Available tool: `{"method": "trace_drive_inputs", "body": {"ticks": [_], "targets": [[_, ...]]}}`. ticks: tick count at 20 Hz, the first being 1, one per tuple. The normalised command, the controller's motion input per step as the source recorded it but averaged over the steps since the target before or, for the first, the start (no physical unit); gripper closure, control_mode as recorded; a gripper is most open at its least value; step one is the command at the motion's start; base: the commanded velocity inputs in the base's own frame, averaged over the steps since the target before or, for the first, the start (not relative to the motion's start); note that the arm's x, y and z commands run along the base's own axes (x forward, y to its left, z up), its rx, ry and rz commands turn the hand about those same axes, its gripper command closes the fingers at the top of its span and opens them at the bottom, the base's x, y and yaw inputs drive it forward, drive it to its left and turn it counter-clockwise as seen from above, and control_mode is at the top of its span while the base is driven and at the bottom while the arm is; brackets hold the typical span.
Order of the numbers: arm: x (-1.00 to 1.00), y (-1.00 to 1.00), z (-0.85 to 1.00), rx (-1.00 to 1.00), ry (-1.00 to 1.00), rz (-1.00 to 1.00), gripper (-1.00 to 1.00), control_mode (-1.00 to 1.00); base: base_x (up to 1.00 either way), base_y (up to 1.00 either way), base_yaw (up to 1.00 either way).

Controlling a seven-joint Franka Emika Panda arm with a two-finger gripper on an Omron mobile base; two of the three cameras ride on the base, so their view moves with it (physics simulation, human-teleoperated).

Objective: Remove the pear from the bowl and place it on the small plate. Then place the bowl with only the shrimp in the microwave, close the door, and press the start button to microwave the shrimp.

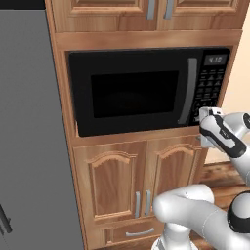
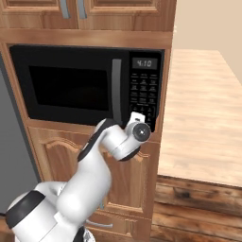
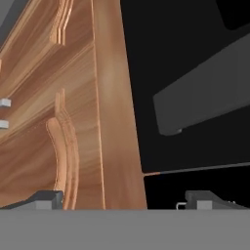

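Two cabinet doors point(image 1: 141, 188) below shut microwave point(image 1: 146, 90).

Wooden cabinet doors point(image 1: 141, 183) with arched panels and grey handles point(image 1: 142, 204) stand closed, above a drawer point(image 1: 136, 233). Upper cabinet doors point(image 1: 146, 12) are shut too. A grey fridge point(image 1: 29, 136) stands alongside; a wooden counter point(image 2: 203, 118) extends opposite.

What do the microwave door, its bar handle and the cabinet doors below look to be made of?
The door: looks like glossy black plastic or metal around a dark, glass-like window; the pane is slightly darker than its frame. The handle: a matte grey bar, probably brushed metal or painted plastic. The cabinet doors: warm brown wood with visible grain and raised arched panels, satin finish.
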Motion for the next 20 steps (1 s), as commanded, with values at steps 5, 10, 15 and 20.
{"method": "trace_drive_inputs", "body": {"ticks": [5, 10, 15, 20], "targets": [[0.1, -0.09, 0.0, 0.0, 0.0, 0.0, -1.0, -1.0, 0.0, 0.0, 0.0], [0.08, -0.06, -0.03, 0.0, 0.0, 0.0, -1.0, -1.0, 0.0, 0.0, 0.0], [0.11, -0.01, -0.08, 0.0, 0.0, 0.0, -1.0, -1.0, 0.0, 0.0, 0.0], [0.14, 0.0, -0.09, 0.0, 0.0, 0.0, -1.0, -1.0, 0.0, 0.0, 0.0]]}}
